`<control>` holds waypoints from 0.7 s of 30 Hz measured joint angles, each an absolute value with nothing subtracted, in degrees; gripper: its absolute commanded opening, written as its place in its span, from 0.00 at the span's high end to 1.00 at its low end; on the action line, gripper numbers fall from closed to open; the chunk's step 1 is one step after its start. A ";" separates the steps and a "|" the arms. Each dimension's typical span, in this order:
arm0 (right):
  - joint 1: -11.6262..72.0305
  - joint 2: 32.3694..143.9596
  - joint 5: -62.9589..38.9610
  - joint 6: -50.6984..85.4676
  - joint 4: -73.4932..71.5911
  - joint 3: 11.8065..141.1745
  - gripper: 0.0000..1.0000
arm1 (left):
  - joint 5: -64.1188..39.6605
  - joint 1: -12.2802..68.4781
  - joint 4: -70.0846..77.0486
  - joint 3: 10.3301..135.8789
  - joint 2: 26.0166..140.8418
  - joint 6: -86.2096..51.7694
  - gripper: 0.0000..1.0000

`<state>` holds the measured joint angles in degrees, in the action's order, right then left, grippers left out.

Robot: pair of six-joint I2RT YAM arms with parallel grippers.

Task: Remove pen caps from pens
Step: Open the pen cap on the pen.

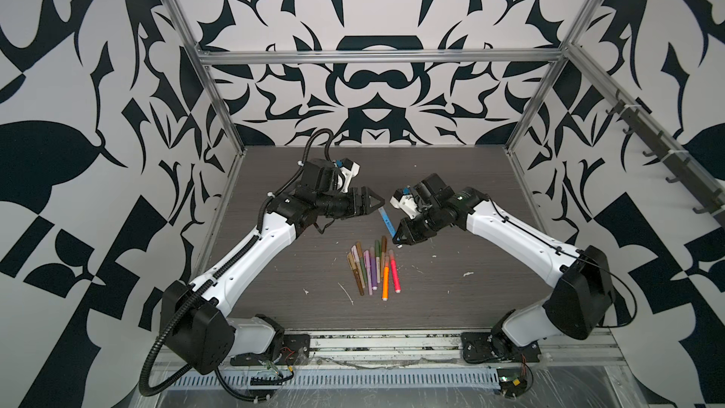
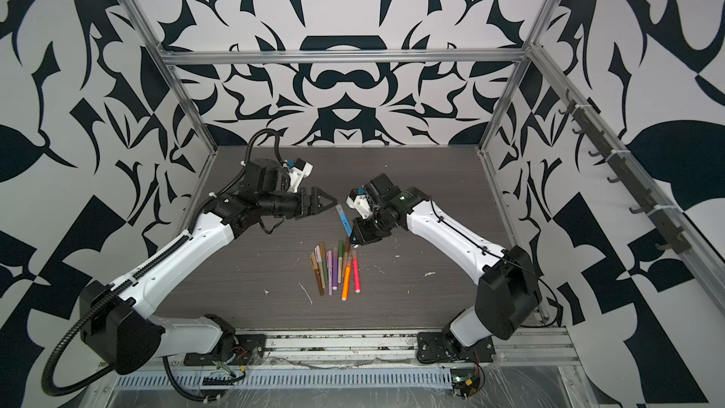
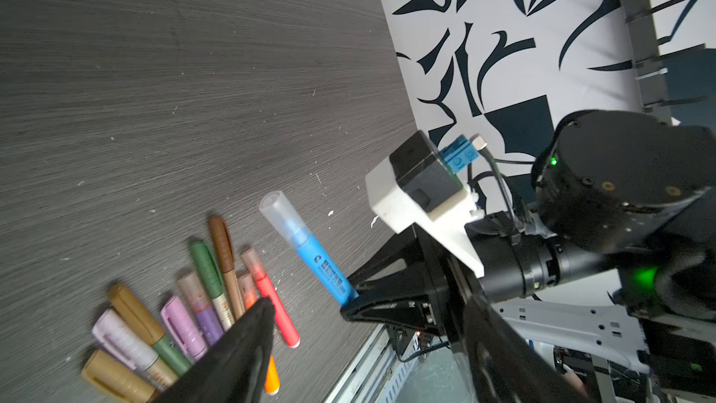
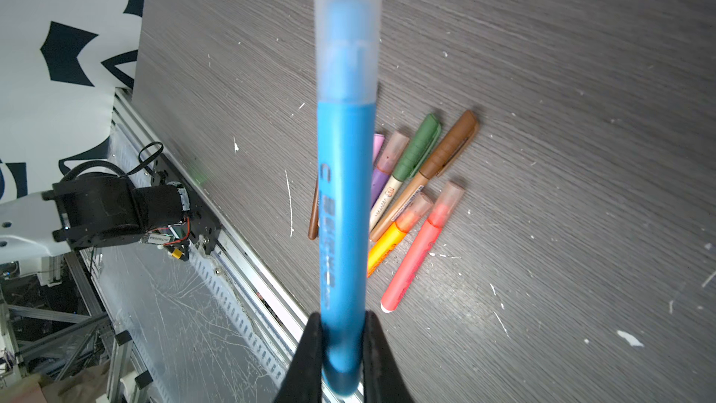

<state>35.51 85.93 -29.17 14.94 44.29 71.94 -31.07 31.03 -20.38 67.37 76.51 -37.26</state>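
The blue pen (image 1: pixel 388 225) is pinched by its tail in the right gripper (image 1: pixel 396 238), just beyond the pen pile (image 1: pixel 372 268). The left gripper (image 1: pixel 378 202) is spread; the pen could be twisted loose if its frosted cap (image 3: pixel 277 207) is clamped off-centre.

Nothing can be read in full. The blue pen (image 4: pixel 343 226), at about one o'clock from the pile of pens (image 1: pixel 372 268), bears dark print along its barrel (it opens with a mark like a C; the rest is too blurred to spell). The green-capped pen (image 4: pixel 403 170) has small print and an orange emblem on its cream barrel, both illegible. A white sticker (image 4: pixel 158 239), about seven o'clock from the pile, carries tiny unreadable characters.
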 measured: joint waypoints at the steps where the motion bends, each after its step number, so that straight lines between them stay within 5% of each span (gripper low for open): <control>1: 35.51 85.52 -29.17 14.50 44.42 71.94 1.00 | -31.70 31.03 -19.99 67.66 76.86 -37.63 0.23; 11: 35.51 82.91 -27.16 13.37 46.61 72.75 1.00 | -39.38 31.16 -17.67 71.02 83.66 -40.51 0.31; 21: 35.51 83.18 -26.20 13.15 47.33 75.22 1.00 | -35.27 31.14 -22.26 71.99 84.23 -40.21 0.42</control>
<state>35.51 83.18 -26.20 13.15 47.33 75.22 -35.27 31.14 -22.26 71.99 84.23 -40.21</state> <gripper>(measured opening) 0.171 0.581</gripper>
